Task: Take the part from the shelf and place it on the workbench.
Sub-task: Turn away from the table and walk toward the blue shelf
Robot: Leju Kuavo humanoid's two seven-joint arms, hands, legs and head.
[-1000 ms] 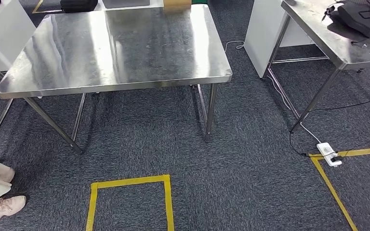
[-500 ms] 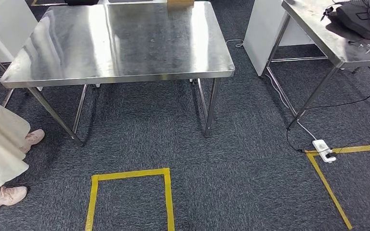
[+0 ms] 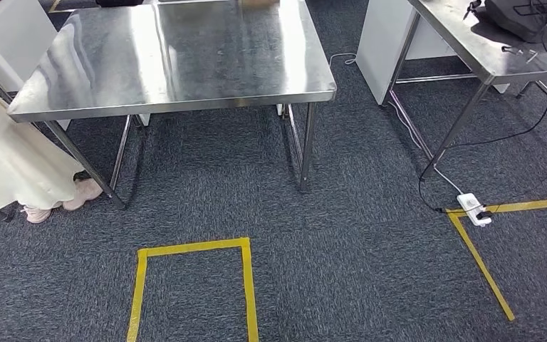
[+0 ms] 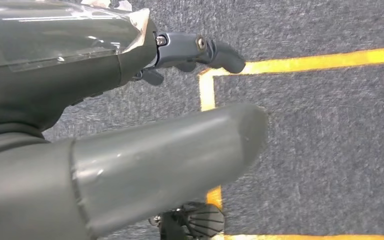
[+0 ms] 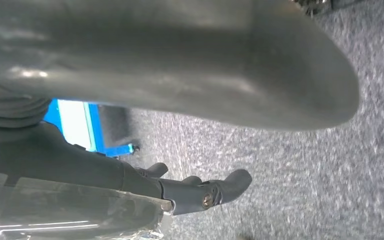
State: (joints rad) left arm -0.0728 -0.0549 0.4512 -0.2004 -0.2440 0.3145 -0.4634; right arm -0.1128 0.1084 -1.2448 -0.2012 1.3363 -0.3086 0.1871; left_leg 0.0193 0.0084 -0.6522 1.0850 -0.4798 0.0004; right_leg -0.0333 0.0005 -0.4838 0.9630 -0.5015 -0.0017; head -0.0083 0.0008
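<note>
At the far left a person (image 3: 14,160) in a pale garment is seen standing just beside the corner of the steel workbench (image 3: 174,60), perhaps there to watch. The workbench top is presented bare and shiny, judged ready to receive the part. On the carpet a yellow tape square (image 3: 192,285) is laid near the robot, probably as a standing mark. The left hand (image 4: 130,135) is hung toward the floor, fingers released, nothing grasped; the right hand (image 5: 180,120) is likewise carried loose and empty. At right, a second table (image 3: 481,46) and a power strip (image 3: 473,209) are passed over. The part and shelf cannot be located here, so fetching is judged still ahead.
</note>
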